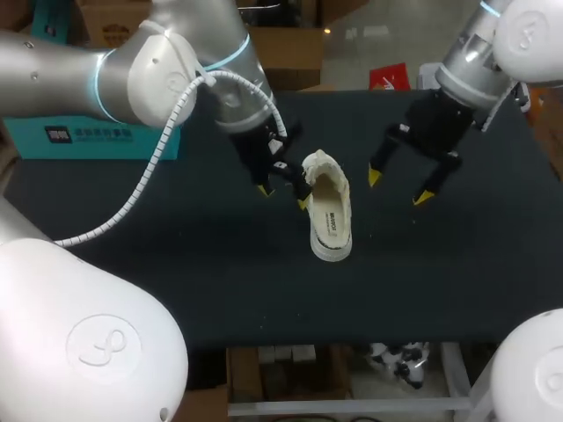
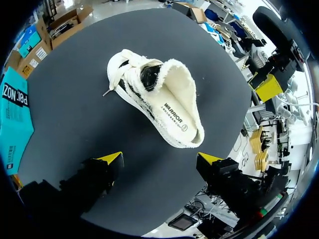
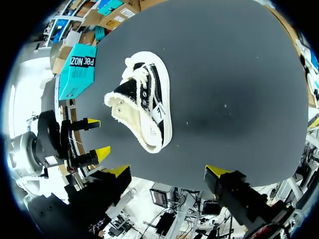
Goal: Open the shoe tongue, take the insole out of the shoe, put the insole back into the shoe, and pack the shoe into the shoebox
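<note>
Cream sneaker: upright, mid-bench, insole inside. Left gripper: fingers spread wide, holding nothing, just beside the shoe's laced end. Right gripper: spread wide, empty, apart from the shoe. Teal shoebox: bench's left edge.

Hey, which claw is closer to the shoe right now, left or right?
Left. The left claw is open right beside the shoe, one fingertip nearly at its side. The right claw hangs open farther off on the shoe's other side.
</note>
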Robot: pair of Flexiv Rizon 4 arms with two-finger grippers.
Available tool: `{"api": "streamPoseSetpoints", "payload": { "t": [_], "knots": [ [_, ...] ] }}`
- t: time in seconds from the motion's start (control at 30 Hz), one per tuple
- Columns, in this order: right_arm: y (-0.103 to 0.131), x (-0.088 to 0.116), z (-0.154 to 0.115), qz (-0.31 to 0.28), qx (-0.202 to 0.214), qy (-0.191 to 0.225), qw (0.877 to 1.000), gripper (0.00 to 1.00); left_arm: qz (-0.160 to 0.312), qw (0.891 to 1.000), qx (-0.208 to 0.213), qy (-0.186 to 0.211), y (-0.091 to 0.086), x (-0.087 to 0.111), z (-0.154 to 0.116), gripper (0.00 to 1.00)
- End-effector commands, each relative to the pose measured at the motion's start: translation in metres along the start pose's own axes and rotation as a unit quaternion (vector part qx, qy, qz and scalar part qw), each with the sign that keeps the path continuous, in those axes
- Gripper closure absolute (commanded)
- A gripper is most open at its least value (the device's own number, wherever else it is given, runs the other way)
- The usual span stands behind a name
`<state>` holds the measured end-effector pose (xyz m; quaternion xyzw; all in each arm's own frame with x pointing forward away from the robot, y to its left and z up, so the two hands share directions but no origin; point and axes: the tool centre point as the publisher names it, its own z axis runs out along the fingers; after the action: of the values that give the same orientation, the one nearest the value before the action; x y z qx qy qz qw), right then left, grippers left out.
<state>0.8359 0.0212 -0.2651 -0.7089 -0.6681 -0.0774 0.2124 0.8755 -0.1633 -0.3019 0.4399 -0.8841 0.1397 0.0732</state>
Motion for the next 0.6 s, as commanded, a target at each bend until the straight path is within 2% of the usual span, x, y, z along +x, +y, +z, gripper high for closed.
{"api": "streamPoseSetpoints", "payload": {
  "t": [0.03, 0.1, 0.23, 0.37, 0.6],
  "knots": [
    [-0.007, -0.020, -0.014, -0.101, 0.003, -0.025, 0.995, 0.00, -0.023, 0.999, 0.006, -0.023, 0.000, 0.016, 0.018, 0.00],
    [-0.008, -0.023, -0.016, -0.106, 0.007, -0.052, 0.993, 0.00, -0.036, 0.999, 0.010, -0.029, -0.001, 0.020, 0.023, 0.00],
    [-0.012, -0.021, -0.016, -0.183, 0.020, -0.100, 0.978, 0.00, -0.071, 0.995, 0.029, -0.058, -0.003, 0.027, 0.033, 0.00],
    [-0.012, -0.021, -0.016, -0.183, 0.020, -0.100, 0.978, 0.00, -0.110, 0.989, 0.042, -0.089, -0.012, 0.024, 0.039, 0.00],
    [-0.012, -0.021, -0.016, -0.183, 0.020, -0.100, 0.978, 0.00, -0.160, 0.983, 0.048, -0.079, -0.031, 0.014, 0.048, 0.00]
  ]
}}
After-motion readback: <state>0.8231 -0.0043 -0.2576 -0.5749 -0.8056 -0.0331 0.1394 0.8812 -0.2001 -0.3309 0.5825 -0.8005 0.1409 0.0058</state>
